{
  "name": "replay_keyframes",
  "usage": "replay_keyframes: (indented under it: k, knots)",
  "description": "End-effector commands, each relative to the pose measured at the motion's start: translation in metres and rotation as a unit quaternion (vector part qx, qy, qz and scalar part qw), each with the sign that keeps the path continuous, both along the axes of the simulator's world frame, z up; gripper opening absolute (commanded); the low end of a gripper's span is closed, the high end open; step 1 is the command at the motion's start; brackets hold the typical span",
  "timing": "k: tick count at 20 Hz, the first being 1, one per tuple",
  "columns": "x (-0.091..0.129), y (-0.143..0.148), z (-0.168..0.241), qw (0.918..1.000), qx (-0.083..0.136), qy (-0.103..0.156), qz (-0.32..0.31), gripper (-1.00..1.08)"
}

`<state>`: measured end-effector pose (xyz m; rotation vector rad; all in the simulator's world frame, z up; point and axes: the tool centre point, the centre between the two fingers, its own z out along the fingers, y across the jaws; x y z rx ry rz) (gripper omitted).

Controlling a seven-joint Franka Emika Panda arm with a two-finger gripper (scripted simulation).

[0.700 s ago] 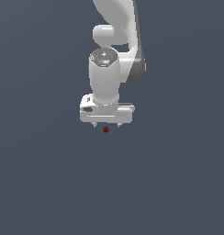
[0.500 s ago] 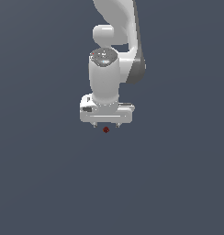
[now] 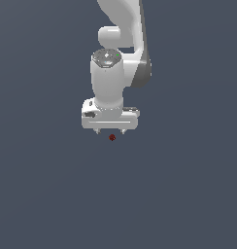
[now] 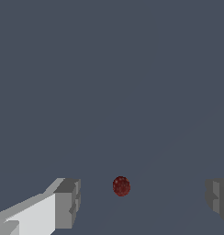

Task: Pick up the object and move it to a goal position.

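The object is a tiny dark red ball (image 3: 111,137) on the flat grey surface. It lies just below the white gripper (image 3: 110,132) in the exterior view. The gripper points straight down and only its short fingertips (image 3: 97,131) show under the wide hand. In the wrist view the ball (image 4: 121,186) lies between the two grey fingers (image 4: 67,203), apart from both. The jaws stand wide open and hold nothing.
The white arm (image 3: 121,29) rises from the gripper to the top edge of the exterior view. A plain dark grey surface (image 3: 188,185) fills the remainder of both views.
The arm and gripper have shifted only slightly. The ball has not moved.
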<state>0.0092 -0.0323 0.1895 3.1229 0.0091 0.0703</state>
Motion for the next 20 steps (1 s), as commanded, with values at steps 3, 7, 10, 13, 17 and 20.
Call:
replay_keyframes:
  k: [3, 7, 10, 13, 17, 20]
  knots:
    - [-0.004, 0.0, -0.007, 0.9999, 0.002, 0.001, -0.01, 1.0]
    - [-0.011, 0.001, -0.022, 0.9994, 0.005, 0.004, -0.033, 1.0]
    - [-0.02, 0.001, -0.038, 0.9982, 0.008, 0.006, -0.059, 1.0]
    - [-0.032, 0.001, -0.058, 0.9956, 0.011, 0.009, -0.092, 1.0]
    - [-0.052, 0.0, -0.086, 0.9898, 0.013, 0.014, -0.141, 1.0]
    - [-0.064, -0.001, -0.101, 0.9851, 0.014, 0.017, -0.171, 1.0]
